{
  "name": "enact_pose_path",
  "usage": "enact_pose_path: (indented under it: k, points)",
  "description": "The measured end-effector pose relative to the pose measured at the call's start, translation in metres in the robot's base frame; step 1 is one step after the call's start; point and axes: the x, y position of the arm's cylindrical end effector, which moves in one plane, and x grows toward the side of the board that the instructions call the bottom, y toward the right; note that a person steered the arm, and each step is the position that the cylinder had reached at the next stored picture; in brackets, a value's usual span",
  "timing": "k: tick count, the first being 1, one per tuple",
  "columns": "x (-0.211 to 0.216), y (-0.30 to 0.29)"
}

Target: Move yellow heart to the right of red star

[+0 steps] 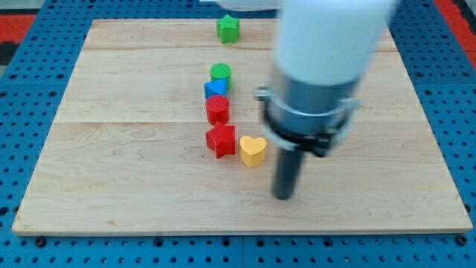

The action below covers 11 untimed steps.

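The yellow heart [253,151] lies on the wooden board, just right of the red star [221,140] and a little lower, almost touching it. My tip [283,196] stands on the board to the lower right of the yellow heart, a short gap away from it. The arm's white and grey body fills the view's upper right above the rod.
A red cylinder [217,110] sits above the red star, then a blue block [215,89] and a green cylinder [221,73] in a column. A green star [227,28] lies near the board's top edge. The board [111,171] rests on a blue pegboard.
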Motion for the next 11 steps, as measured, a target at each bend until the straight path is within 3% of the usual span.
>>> enact_pose_path:
  k: [1, 3, 4, 7, 8, 9, 11]
  points:
    - [-0.030, 0.000]
    - [0.004, -0.030]
    - [-0.035, -0.032]
    - [-0.053, 0.032]
    - [-0.018, 0.034]
    - [-0.024, 0.005]
    - [-0.100, 0.018]
